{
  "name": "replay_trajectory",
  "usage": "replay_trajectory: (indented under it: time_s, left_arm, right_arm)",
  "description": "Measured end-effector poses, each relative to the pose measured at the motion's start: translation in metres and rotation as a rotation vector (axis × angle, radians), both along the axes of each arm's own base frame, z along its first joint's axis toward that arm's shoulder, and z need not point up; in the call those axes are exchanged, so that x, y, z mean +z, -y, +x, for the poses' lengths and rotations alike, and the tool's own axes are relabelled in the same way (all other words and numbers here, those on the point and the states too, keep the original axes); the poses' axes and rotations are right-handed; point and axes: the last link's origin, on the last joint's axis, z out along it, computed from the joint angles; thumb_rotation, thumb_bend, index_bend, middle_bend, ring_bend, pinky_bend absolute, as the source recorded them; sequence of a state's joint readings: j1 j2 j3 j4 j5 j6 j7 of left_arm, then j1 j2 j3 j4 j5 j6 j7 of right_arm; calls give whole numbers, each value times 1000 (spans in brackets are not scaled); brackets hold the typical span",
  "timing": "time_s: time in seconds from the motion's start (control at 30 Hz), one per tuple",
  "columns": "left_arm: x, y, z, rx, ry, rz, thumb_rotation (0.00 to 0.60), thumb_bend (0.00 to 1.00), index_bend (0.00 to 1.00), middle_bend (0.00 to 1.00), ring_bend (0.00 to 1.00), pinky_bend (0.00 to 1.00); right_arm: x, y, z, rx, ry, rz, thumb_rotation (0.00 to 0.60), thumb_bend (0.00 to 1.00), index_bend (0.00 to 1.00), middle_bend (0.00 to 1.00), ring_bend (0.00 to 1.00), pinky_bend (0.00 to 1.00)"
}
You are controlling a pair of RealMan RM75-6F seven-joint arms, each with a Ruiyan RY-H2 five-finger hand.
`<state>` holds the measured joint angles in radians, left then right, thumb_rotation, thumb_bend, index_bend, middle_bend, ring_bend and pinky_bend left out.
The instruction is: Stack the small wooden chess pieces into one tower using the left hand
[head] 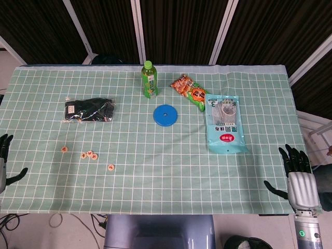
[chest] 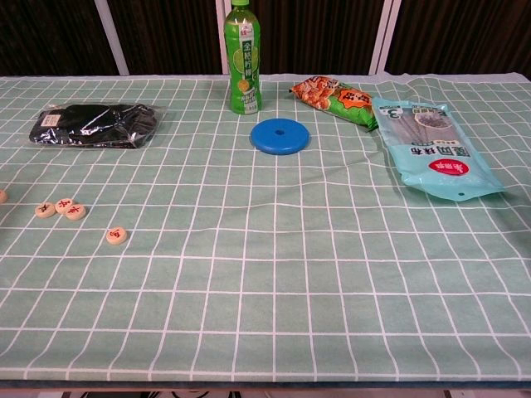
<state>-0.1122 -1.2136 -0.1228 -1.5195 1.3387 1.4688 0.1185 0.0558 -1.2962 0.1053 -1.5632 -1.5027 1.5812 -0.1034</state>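
Where dark curtains (head: 171,26) hang, green checked tablecloth (head: 155,176)

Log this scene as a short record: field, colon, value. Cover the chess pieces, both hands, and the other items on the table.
chess pieces: five small wooden discs lying flat and unstacked on the left part of the table; the middle three close together
left robot hand: at the table's left edge, open, holding nothing
right robot hand: at the right edge, open, holding nothing
other items: green bottle upright, blue disc, black packet, snack bag, pale blue packet
surface: green checked cloth
task progress: no tower begun
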Motion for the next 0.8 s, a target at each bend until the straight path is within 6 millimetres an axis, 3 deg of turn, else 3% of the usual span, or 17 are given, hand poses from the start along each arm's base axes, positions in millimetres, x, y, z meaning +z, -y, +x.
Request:
replay_trajectory:
  time_s: [0.8]
  left_arm:
    - [-6,-5,2,-10,-3,-39,600,152,89,39,0,69]
  right_arm:
    - [-1,4,-6,-51,0,19,600,247,64,1,21,0]
